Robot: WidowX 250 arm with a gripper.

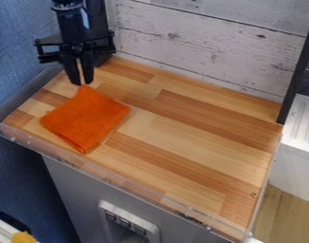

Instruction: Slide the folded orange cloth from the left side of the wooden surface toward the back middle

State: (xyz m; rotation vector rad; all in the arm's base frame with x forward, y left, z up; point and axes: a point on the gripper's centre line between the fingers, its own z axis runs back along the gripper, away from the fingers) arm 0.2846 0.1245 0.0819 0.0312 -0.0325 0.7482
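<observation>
- Orange cloth (86, 119) lying flat (rather askew, from here) on the wooden counter (201, 123)
- Black gripper (82, 82) by its far corner, fingers slightly apart

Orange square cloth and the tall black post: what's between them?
Just the striped brown wooden tabletop lies between the orange cloth and the black post, as the camera view shows.

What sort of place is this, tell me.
Probably a robot test station: a black end effector hangs by an orange cloth, over a wood-look worktop edged with a clear strip.
</observation>
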